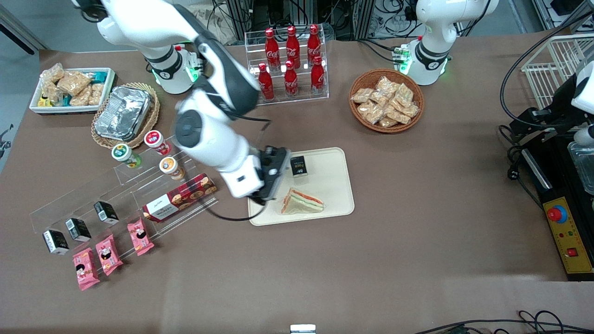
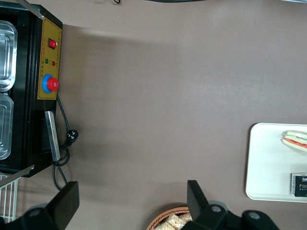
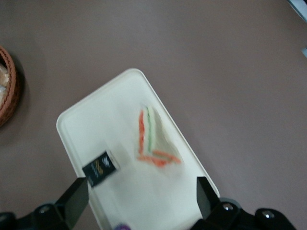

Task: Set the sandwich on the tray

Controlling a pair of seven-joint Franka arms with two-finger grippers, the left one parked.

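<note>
Sandwich on tray, claw clear of it.
Sandwich (image 1: 301, 202) lies flat on the tray (image 1: 332, 183), beside a small black carton (image 1: 299, 166); the claw (image 1: 267, 178) hangs spread, empty, above the tray's edge.

Glossy white arm (image 1: 209, 139) with black joint sections, green-lit base ring, black pincer (image 1: 271, 178), trailing black cable.

My right arm reaches down from the upper left of the front view, bending at the elbow, and its white wrist slants toward the middle of the frame. My gripper (image 1: 265, 197) hangs there pointing downward, its two dark fingers (image 3: 76, 199) spread wide apart with nothing held between them.
</note>
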